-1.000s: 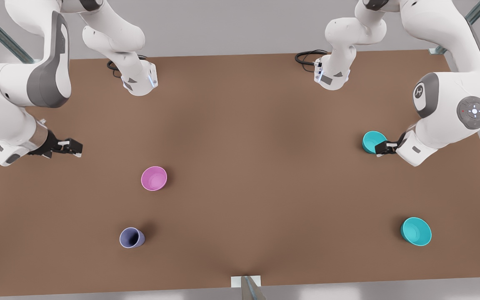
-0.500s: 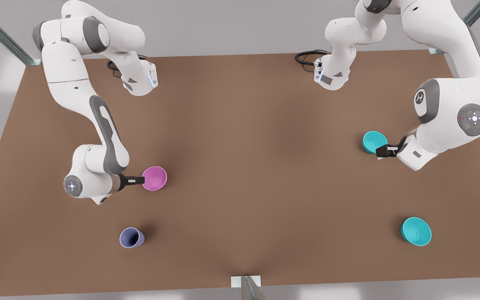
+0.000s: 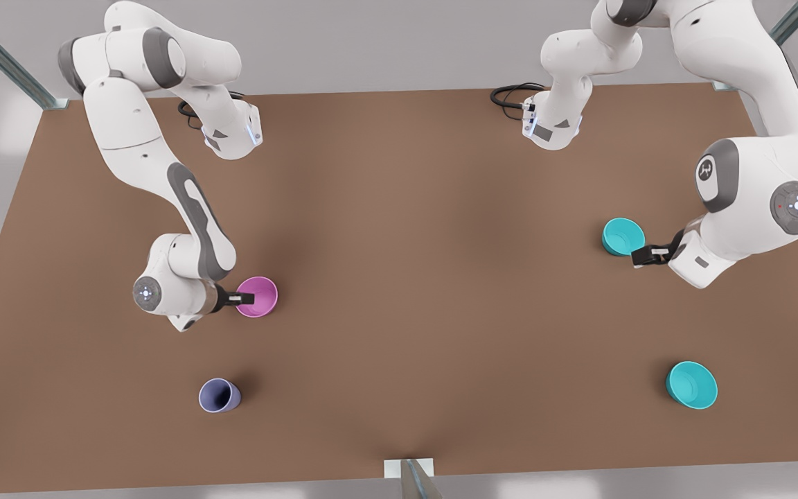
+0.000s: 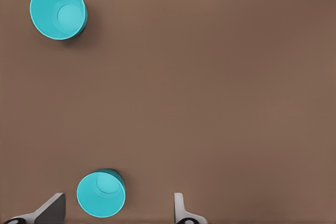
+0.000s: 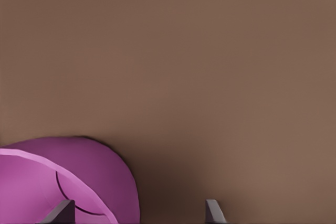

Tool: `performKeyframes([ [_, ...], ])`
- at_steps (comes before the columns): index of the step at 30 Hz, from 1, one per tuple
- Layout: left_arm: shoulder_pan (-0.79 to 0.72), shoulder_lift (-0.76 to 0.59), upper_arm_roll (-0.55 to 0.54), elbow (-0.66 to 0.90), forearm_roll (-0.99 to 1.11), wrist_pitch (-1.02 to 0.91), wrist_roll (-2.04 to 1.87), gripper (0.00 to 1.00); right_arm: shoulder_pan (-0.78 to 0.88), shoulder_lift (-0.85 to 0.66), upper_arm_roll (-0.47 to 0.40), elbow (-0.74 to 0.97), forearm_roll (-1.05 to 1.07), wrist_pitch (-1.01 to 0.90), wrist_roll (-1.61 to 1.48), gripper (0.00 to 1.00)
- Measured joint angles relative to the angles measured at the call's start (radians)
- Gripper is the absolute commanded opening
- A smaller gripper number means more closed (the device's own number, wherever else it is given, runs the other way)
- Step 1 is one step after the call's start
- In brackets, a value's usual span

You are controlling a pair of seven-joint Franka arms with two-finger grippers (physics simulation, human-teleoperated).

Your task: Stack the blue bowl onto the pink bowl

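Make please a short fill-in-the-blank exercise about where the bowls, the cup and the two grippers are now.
1. The right gripper is at the rim of the ____ bowl.
2. The left gripper is beside a ____ bowl.
3. The number of teal bowls on the table is ____.
4. The lavender cup stands nearest the ____ bowl.

Missing words: pink; teal; two; pink

Colours showing on the brown table (image 3: 399,277)

The blue bowl (image 3: 623,235) and its twin bowl (image 3: 691,384) are showing plain teal, the pink bowl (image 3: 258,296) plain magenta, the cup (image 3: 218,396) seemingly lavender-blue.
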Motion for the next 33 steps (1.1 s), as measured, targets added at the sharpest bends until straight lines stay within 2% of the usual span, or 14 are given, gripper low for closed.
performKeyframes([
  [2, 0.000, 0.000, 0.000, 0.001, 0.000, 0.001, 0.001, 1.00, 0.004, 0.003, 0.000, 0.000, 0.007, 0.009, -0.010, 0.30],
  [3, 0.003, 0.000, 0.000, 0.001, 0.000, 0.001, 0.001, 1.00, 0.005, 0.004, 0.000, 0.002, 0.016, 0.012, -0.020, 0.21],
  [9, 0.024, 0.010, 0.000, 0.001, -0.026, 0.000, 0.003, 1.00, 0.010, 0.007, 0.000, 0.031, 0.014, 0.011, -0.057, 0.21],
  [14, 0.026, 0.011, 0.000, 0.001, -0.033, 0.001, 0.004, 1.00, 0.045, -0.062, 0.098, 0.109, 0.044, -0.028, -0.048, 0.21],
  [16, 0.026, 0.011, 0.000, 0.002, -0.034, 0.001, 0.005, 1.00, 0.153, -0.004, 0.114, 0.250, 0.069, -0.040, -0.012, 0.21],
  [19, 0.026, 0.011, 0.000, 0.003, -0.034, 0.001, 0.006, 1.00, 0.288, 0.168, 0.119, 0.542, 0.102, -0.049, 0.103, 0.21],
  [23, 0.027, 0.011, 0.000, 0.003, -0.035, 0.001, 0.006, 1.00, 0.394, 0.390, 0.138, 0.842, 0.125, -0.053, 0.320, 0.21],
  [25, 0.028, 0.012, 0.000, 0.003, -0.035, 0.001, 0.006, 1.00, 0.442, 0.464, 0.131, 0.913, 0.125, -0.050, 0.424, 0.21],
  [29, 0.032, 0.016, 0.000, -0.001, -0.036, -0.004, 0.007, 1.00, 0.504, 0.531, 0.093, 0.950, 0.122, -0.026, 0.601, 0.21],
  [30, 0.033, 0.024, -0.001, -0.003, -0.037, -0.014, 0.007, 1.00, 0.511, 0.538, 0.087, 0.952, 0.121, -0.020, 0.639, 0.23],
  [31, 0.031, 0.037, -0.002, -0.006, -0.041, -0.025, 0.007, 1.00, 0.514, 0.544, 0.083, 0.953, 0.119, -0.013, 0.676, 0.35],
  [33, 0.026, 0.065, -0.003, -0.008, -0.045, -0.041, 0.007, 1.00, 0.522, 0.557, 0.081, 0.954, 0.110, 0.004, 0.745, 0.71],
])
